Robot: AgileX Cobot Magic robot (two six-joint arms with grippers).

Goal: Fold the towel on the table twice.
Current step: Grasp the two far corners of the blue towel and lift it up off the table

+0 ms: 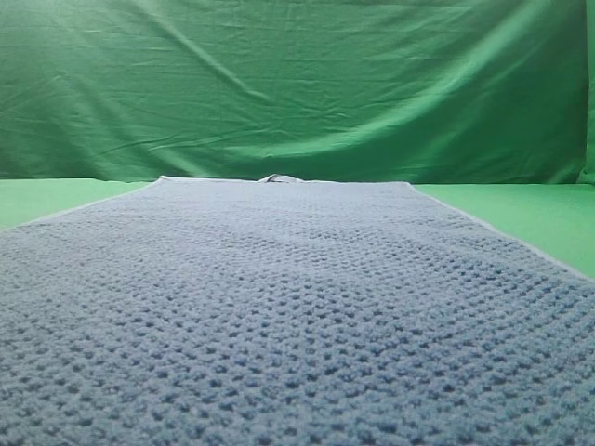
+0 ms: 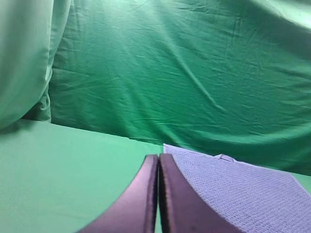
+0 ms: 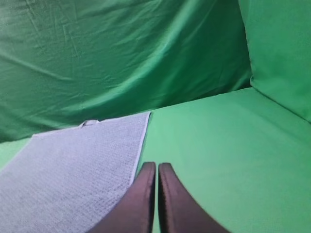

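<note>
Towel (image 1: 297, 307) lies flat on the table (image 1: 539, 214), running from the near edge of the exterior view back toward the backdrop curtain (image 1: 297, 84) behind. Small tag (image 1: 281, 178) sits at towel's far edge, approx mid-width. Left hand (image 2: 158, 194) hangs at towel's left side, right hand (image 3: 157, 194) at its right side; both prob. above the table, contact unclear.
</note>
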